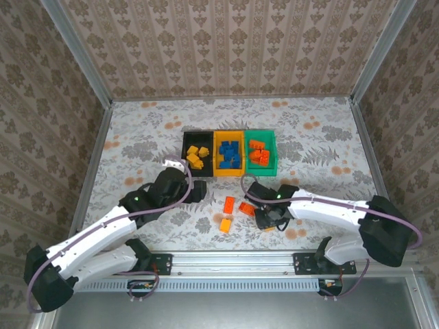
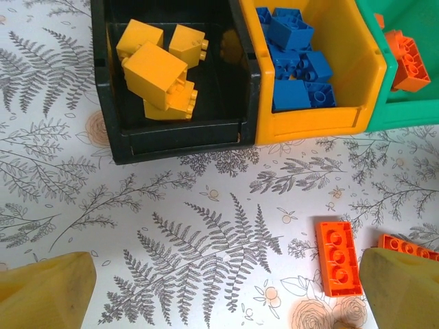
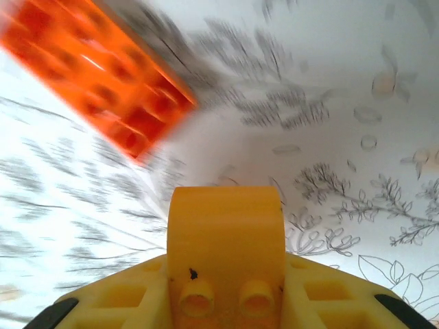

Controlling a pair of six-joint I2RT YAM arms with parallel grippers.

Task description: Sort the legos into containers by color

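Left pincer (image 2: 226, 284), jaws wide apart, above worktop (image 2: 171, 226); black bin (image 2: 178, 140) holding yellow bricks (image 2: 154, 68) at 11 o'clock. Right pincer (image 3: 225, 212): jaws partly shut; orange brick (image 3: 103, 75) at 10 o'clock.

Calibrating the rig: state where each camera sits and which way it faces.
Top external: above, behind the bases, looking down at the table; left hand, right hand and both arms show.
Left wrist: on the left arm, looking down at the black bin; yellow fingertips at bottom corners.
Right wrist: low over the table, facing a blurred orange-red brick; two yellow fingers show.
Shared: top external and left wrist both see the black bin.
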